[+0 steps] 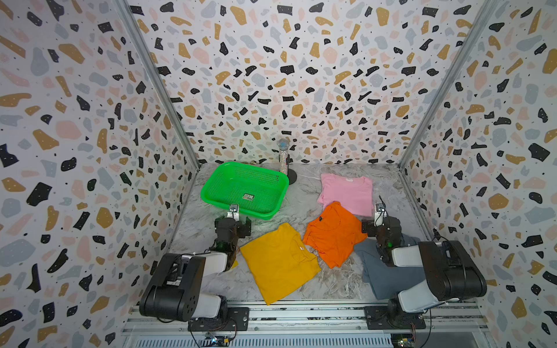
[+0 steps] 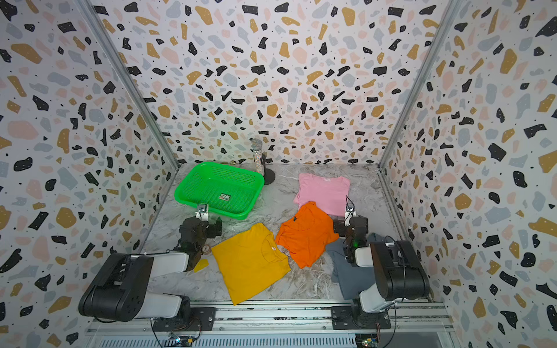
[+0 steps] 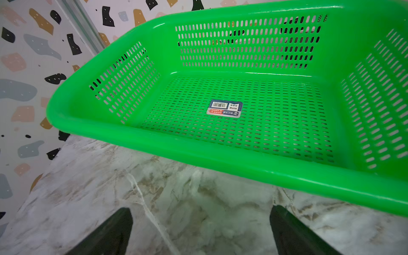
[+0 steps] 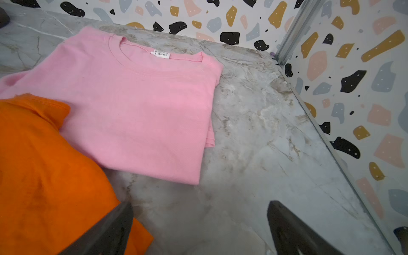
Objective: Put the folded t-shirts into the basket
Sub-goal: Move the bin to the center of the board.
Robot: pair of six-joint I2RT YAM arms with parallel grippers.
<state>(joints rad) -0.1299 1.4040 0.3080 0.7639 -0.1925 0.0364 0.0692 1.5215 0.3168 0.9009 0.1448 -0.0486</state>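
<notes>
Left wrist: my left fingers (image 3: 110, 234) spread above the surface (image 3: 198, 209), near the basket (image 3: 220, 159) | right wrist: my right fingers (image 4: 287, 231) spread beside orange t-shirt (image 4: 44, 165), pink t-shirt (image 4: 132, 110) beyond | both top views: yellow t-shirt (image 1: 277, 262), grey-blue t-shirt (image 1: 388, 280) on surface.

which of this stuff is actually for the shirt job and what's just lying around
For the job:
- green basket
- pink t-shirt
- orange t-shirt
- mustard yellow t-shirt
- grey-blue t-shirt

Just lying about:
- glittery microphone on its black stand, by the basket's far corner
</notes>
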